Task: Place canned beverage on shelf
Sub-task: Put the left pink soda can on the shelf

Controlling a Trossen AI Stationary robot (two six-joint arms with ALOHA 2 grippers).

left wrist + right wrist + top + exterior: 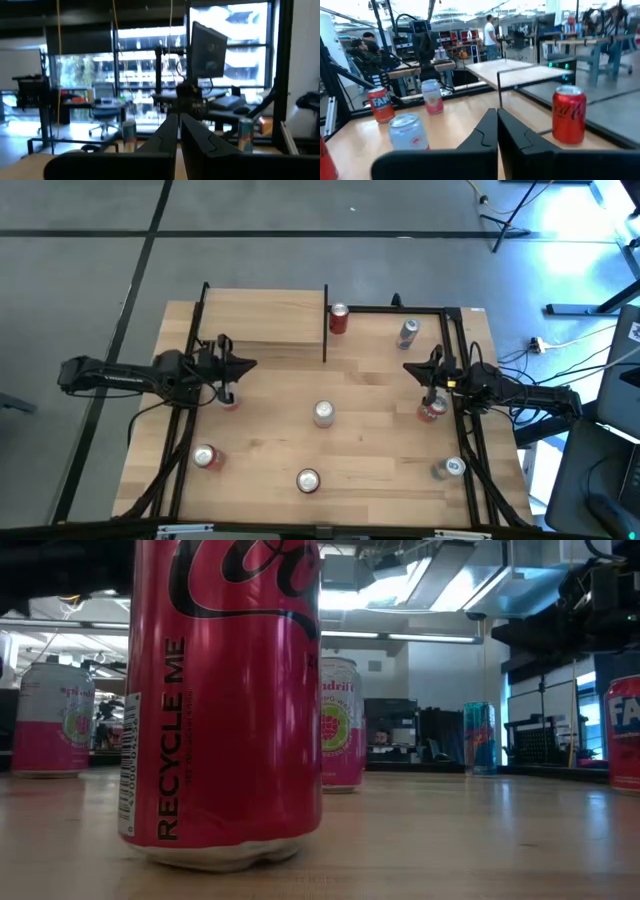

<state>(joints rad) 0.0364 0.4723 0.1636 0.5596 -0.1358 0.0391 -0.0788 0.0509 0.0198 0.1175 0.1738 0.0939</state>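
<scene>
Now both my claws are pinched shut on nothing, the left gripper nearer the shelf at its 6 o'clock, with the upright red can just off the shelf's 3 o'clock edge.

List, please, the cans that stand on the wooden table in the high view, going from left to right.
Red can with silver top → can by the left gripper → red can nearest the front edge → pale silver can in the middle → red cola can beside the shelf → blue-grey can at the back → red can by the right gripper → silver-blue can at the front right.
</scene>
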